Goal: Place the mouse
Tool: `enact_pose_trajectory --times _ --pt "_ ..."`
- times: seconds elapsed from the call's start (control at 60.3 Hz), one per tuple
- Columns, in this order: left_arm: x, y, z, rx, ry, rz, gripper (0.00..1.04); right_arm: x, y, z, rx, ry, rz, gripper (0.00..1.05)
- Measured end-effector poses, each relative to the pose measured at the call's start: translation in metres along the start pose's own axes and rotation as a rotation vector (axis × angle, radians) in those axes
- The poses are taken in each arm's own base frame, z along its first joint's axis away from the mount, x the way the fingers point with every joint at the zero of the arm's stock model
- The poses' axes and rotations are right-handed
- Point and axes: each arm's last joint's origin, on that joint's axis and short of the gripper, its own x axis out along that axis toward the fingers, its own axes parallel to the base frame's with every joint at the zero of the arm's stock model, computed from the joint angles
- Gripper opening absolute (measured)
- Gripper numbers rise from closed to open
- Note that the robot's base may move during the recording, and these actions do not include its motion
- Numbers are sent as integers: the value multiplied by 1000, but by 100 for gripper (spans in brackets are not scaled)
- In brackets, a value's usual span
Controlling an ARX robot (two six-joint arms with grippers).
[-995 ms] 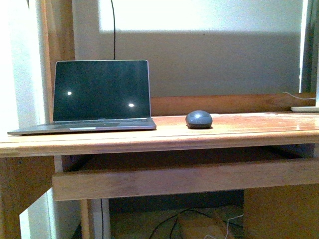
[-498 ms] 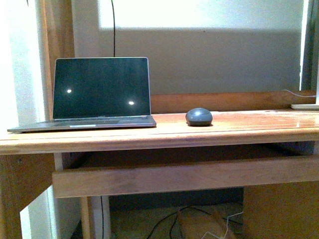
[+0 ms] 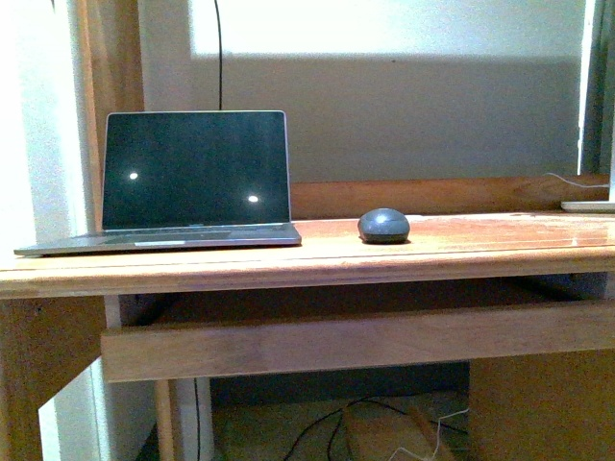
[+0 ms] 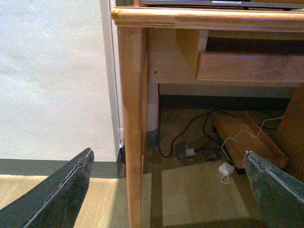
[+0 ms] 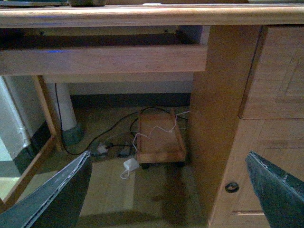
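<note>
mouse [image 3: 383, 227] sitting on tabletop [image 3: 461, 245] beside laptop [image 3: 192, 182] | left gripper [image 4: 166, 190], right gripper [image 5: 166, 190] both hanging agape, low, empty | advice: approaching from above, squeezing dome's sides

- No readable text, brand, number or sign shows up in any of the three views.
- The laptop [image 3: 183, 182] has a dark screen carrying only two small bright reflections (no letters, no logo).
- The mouse [image 3: 383, 227] presents a plain grey dome with no marking that can be made out.
- The wooden desk [image 3: 461, 252] and its underside in both wrist views carry no labels or stickers that can be read.
</note>
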Motion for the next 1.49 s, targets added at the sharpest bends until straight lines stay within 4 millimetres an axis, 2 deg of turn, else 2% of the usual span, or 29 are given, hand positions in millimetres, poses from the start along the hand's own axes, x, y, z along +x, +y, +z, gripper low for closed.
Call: enact_pose_trajectory --times 1.493 --pt "0 0 0 0 0 6 97 0 0 0 0 0 4 97"
